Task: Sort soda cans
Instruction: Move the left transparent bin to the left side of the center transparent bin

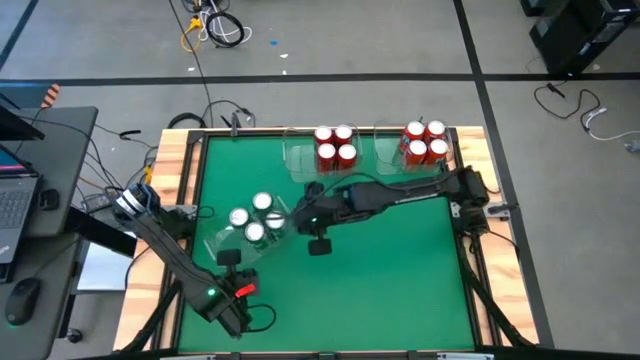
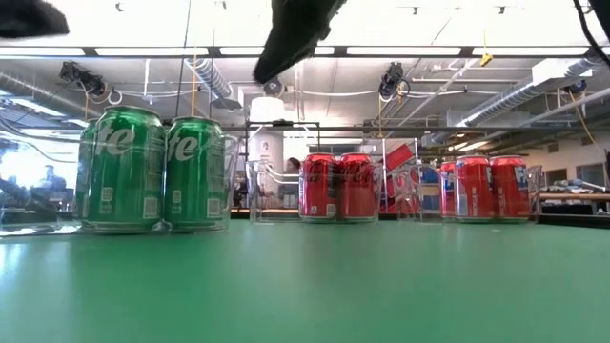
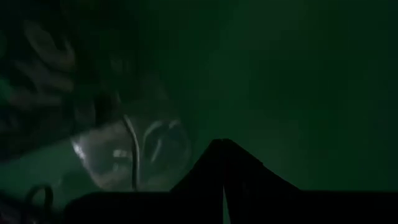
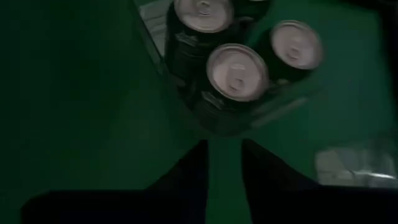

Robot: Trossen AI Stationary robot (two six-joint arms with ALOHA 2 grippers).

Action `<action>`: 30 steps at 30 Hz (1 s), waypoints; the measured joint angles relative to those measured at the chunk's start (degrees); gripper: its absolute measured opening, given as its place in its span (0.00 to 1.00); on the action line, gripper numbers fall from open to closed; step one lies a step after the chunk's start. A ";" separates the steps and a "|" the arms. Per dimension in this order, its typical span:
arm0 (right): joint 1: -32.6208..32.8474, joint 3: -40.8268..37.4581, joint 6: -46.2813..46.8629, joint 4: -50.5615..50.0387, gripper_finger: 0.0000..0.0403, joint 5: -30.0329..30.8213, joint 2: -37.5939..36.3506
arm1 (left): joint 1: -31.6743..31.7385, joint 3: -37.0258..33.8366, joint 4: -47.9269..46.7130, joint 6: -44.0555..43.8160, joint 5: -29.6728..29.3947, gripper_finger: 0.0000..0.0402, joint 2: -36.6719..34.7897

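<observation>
right hand (image 1: pixel 296 216) empty, slightly parted, beside green cans (image 1: pixel 256 217).

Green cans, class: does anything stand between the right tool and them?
Nothing visible does. The right tool hangs just beside the green cans, holding nothing. In the wrist view only bare mat and the near wall of their clear tray lie between its fingertips and the cans.

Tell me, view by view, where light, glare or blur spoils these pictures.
Low view: bright ceiling lights wash out the top, though the green cans read sharp. Left wrist view: very dark and smeared, little to make out. Right wrist view: dim, the can tops soft with pale glare. High view: evenly lit and clear.
</observation>
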 joint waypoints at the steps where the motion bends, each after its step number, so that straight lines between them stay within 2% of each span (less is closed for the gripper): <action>1: -0.02 0.00 -0.02 -0.91 0.16 0.20 -0.80 | 0.00 -1.37 0.00 -0.49 1.15 0.00 0.00; 5: -0.04 -0.93 -0.39 -1.46 0.02 0.27 -3.57 | 0.00 -6.93 1.05 -2.02 2.40 0.00 0.02; 9: -0.53 -3.36 1.97 -2.44 0.03 0.27 -4.45 | 0.00 -10.65 -0.89 -5.71 1.99 0.00 0.02; 16: -0.90 -8.43 4.04 0.04 0.01 0.47 -4.38 | 1.02 -14.37 -11.68 -15.99 -3.74 0.00 0.00; 21: -0.85 -12.55 5.77 3.75 0.00 0.47 -4.32 | 2.86 -17.73 -10.72 -16.99 -6.69 0.00 -0.02; 27: 0.35 -16.55 8.31 4.53 0.00 0.99 -4.47 | 3.50 -15.41 -9.43 -16.21 -7.87 0.00 -0.18; 30: 1.43 -18.12 9.13 4.17 0.00 3.02 -5.03 | 2.88 -12.31 -3.46 -10.54 -8.99 0.00 -0.20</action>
